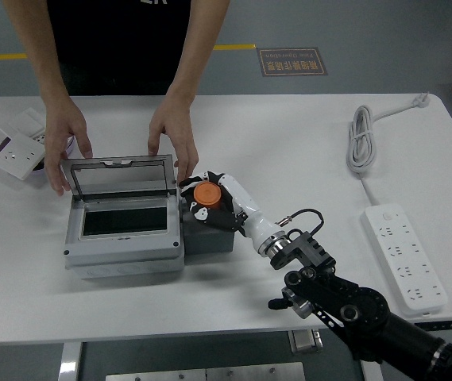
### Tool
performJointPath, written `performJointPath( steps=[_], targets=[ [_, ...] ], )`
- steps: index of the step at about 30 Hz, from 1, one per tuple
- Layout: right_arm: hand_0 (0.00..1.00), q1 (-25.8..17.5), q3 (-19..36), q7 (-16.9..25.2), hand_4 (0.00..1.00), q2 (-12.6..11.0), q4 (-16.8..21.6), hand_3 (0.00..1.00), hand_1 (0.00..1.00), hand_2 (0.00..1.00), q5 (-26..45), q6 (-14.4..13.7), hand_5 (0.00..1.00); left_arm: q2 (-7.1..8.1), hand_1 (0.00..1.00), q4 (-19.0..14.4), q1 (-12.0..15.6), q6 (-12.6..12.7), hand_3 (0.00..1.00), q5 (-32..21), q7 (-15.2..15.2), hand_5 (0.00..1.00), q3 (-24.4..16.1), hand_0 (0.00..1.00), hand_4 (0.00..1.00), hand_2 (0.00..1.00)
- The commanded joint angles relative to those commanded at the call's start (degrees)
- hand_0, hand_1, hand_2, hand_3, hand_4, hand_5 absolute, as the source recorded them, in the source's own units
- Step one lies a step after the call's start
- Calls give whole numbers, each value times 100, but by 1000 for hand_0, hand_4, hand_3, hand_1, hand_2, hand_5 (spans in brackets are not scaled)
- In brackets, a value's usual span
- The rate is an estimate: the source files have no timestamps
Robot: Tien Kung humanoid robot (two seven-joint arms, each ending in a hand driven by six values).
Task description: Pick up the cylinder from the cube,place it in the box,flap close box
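Orange cylinder with a flat round top sits just left of the frame's centre, above the dark grey cube, with the fingers of the robot's white-and-black right hand curled and clamped around its sides; the right arm runs in from the lower right corner; just left of the cube, touching it, stands the grey plastic box with its clear hinged lid upright and its dark inside showing; a person at the top of the frame rests one hand at the lid's left corner and the other hand at its right corner, close to the cylinder; white wall sockets lie at the upper left; a white power strip and coiled white cable lie at the right on the white table.
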Motion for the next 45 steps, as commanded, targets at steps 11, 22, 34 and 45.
performJointPath(
  steps=[11,22,34,45],
  targets=[
    [550,-16,71,-98,2,-90,380,495,539,461,-71,-227,2,-12,852,0,29,15,951,73,16,2,-92,923,2,854],
    [428,89,-294,-616,2,-185,1484,397,449,424,-616,-480,2,12,852,0,35,44,951,409,93,2,-479,923,2,854],
    [105,809,-1128,-1512,2,43,1572,276,204,287,-1505,-641,2,51,852,0,33,45,951,492,114,2,-576,923,2,854],
    [90,1205,-1272,-2010,2,43,1399,281,206,286,-2221,-552,2,69,852,0,29,48,951,544,138,2,-643,923,2,854]
  ],
)
